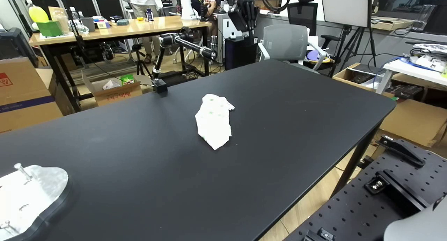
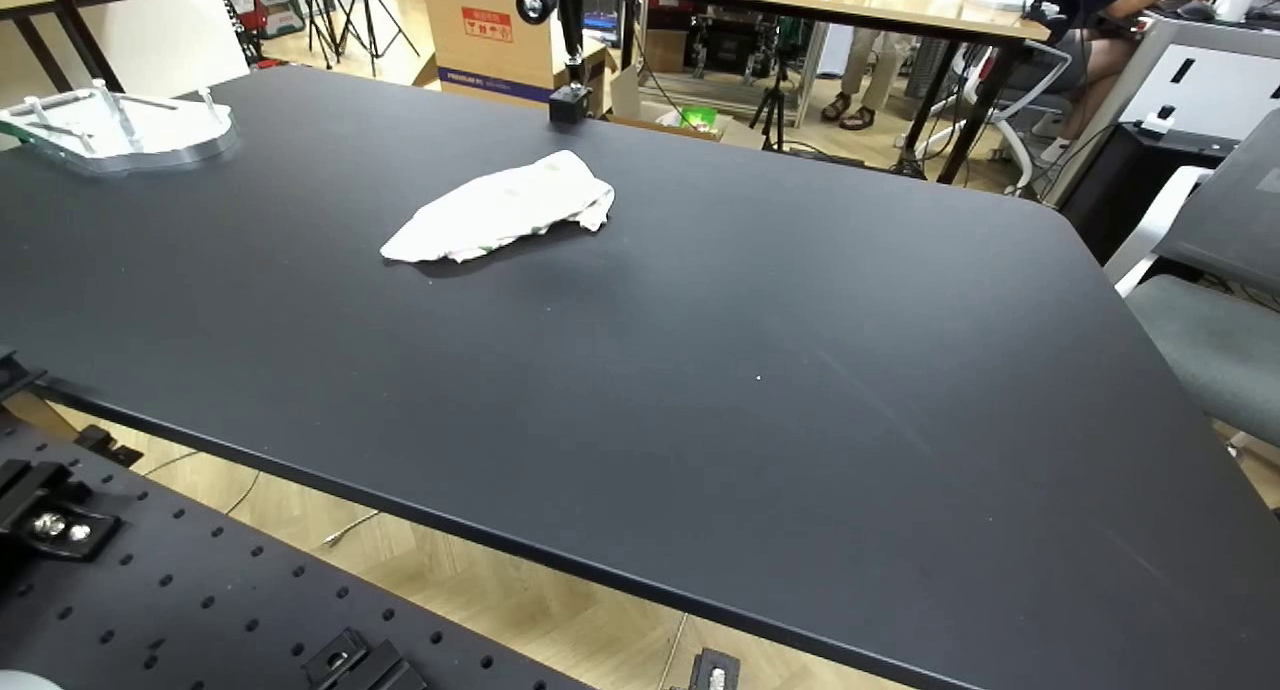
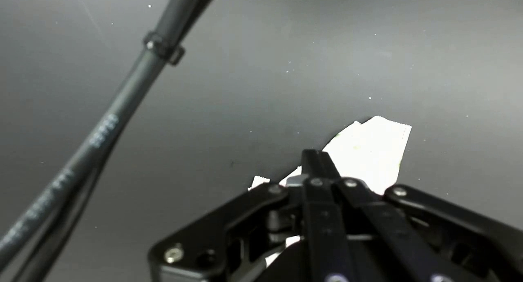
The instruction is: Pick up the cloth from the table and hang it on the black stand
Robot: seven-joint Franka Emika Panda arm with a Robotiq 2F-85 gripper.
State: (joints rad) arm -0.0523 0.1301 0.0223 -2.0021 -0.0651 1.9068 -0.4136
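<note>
On the far half of the black table [image 2: 800,390], a white cloth [image 2: 505,210] with green spots is lying loosely folded, right of a pale plate with short posts [image 1: 43,188] and on the near side of a jointed black post [image 1: 169,39] rising from the far edge, probably serving as the black stand. The gripper [image 3: 319,156] is hanging above the table, overlapping the cloth in the wrist view, its fingers sitting together, closed, nothing showing between them; in an exterior view the gripper [image 1: 250,30] is showing high up, well apart from the cloth. Pick not yet happening; approach is probably the step in hand. Cloth is likely going to be behaving as light, soft and limp, not fragile, sagging once it is being lifted, layers maybe sliding. For the hold, the raised folds around the middle or the bunched far-right end are looking best; the pointed near-left tip is lying flatter, likely offering little to pinch. Fingers are needing to open first, then to be pinching several layers from above; a one-layer pinch is risking a slip.
</note>
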